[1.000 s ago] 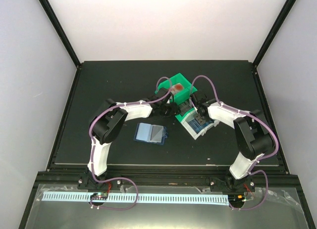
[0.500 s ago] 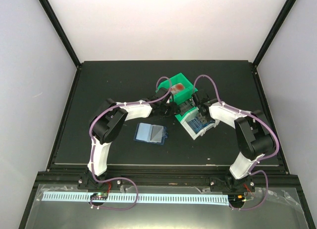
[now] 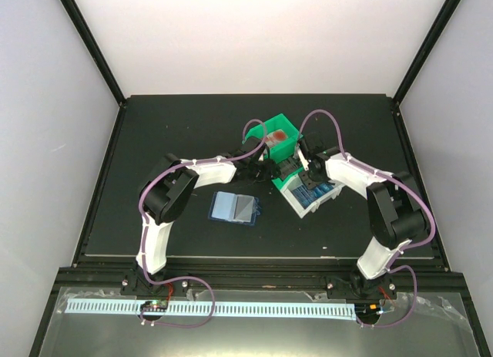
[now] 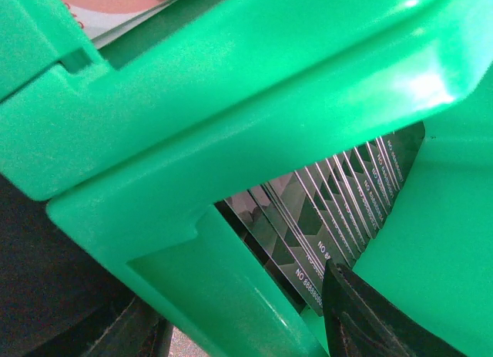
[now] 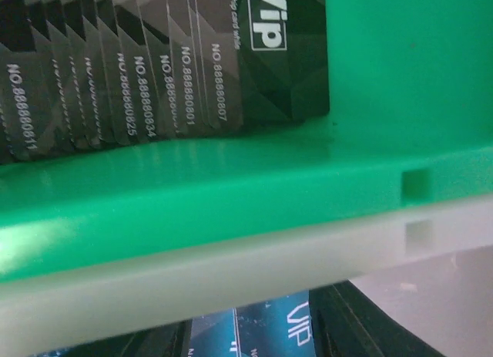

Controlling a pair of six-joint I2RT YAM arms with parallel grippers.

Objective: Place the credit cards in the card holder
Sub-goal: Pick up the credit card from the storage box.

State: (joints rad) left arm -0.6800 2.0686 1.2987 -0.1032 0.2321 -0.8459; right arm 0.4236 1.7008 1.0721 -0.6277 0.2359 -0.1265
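Note:
The card holder (image 3: 235,208) lies open on the black table, its lighter blue pockets facing up. Dark credit cards (image 4: 331,210) stand in a row inside the front green bin (image 3: 283,145), also seen in the right wrist view (image 5: 154,56). A red-and-white card (image 3: 276,135) lies inside the green bin behind that one. Blue cards (image 3: 316,191) lie in the white bin (image 3: 296,201). My left gripper (image 3: 267,170) straddles the front green bin's wall (image 4: 231,241), one finger inside and one outside. My right gripper (image 3: 306,174) hangs open over the white bin's rim (image 5: 231,257), blue cards (image 5: 262,334) showing between its fingers.
The three bins sit touching at the table's middle right, the green ones behind the white one. Black frame posts rise at the far corners, and a raised rail runs along the table's near edge.
My right gripper has shifted up and left toward the front green bin, and its jaws have widened. The left arm and the card holder have not moved.

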